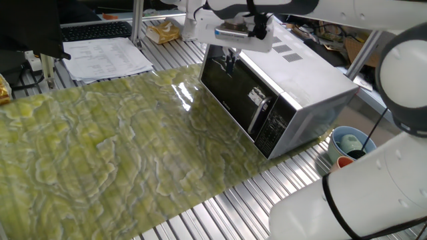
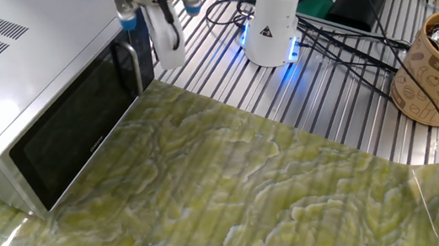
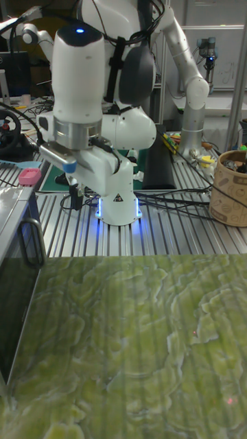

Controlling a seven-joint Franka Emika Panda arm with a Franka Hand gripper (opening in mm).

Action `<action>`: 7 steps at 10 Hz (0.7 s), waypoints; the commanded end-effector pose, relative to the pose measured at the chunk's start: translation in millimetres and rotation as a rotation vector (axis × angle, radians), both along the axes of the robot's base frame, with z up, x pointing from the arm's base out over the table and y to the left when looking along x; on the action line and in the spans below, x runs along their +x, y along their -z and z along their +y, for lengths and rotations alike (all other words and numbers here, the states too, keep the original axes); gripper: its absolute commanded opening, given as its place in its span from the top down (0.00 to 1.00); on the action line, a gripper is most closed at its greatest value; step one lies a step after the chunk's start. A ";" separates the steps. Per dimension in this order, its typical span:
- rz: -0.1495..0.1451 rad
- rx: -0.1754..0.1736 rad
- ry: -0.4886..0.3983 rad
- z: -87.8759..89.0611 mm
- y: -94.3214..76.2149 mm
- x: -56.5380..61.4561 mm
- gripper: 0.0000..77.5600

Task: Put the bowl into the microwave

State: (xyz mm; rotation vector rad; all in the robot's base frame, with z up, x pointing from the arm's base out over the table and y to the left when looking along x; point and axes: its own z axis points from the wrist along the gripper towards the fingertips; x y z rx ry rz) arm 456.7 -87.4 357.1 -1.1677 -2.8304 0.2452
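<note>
Microwave: silver, door shut, on green mat | gripper: empty, fingers narrowly parted, above door handle | cable tub: far corner

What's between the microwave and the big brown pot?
Past the microwave comes only the green mat, then metal slats with black cables, in the other fixed view.

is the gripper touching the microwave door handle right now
Apart. In the other fixed view the gripper hangs above and to the right of the microwave door handle, with bare table slats showing between them.
</note>
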 end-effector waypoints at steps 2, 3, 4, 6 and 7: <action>-0.082 0.118 -0.225 4.2 -2.3 11.2 0.99; -0.077 0.102 -0.258 4.3 -1.4 11.8 0.99; -0.077 0.100 -0.264 4.3 -1.3 11.9 0.99; -0.066 0.093 -0.297 1.5 -1.2 17.2 0.99; -0.064 0.092 -0.296 0.4 -0.9 17.9 0.99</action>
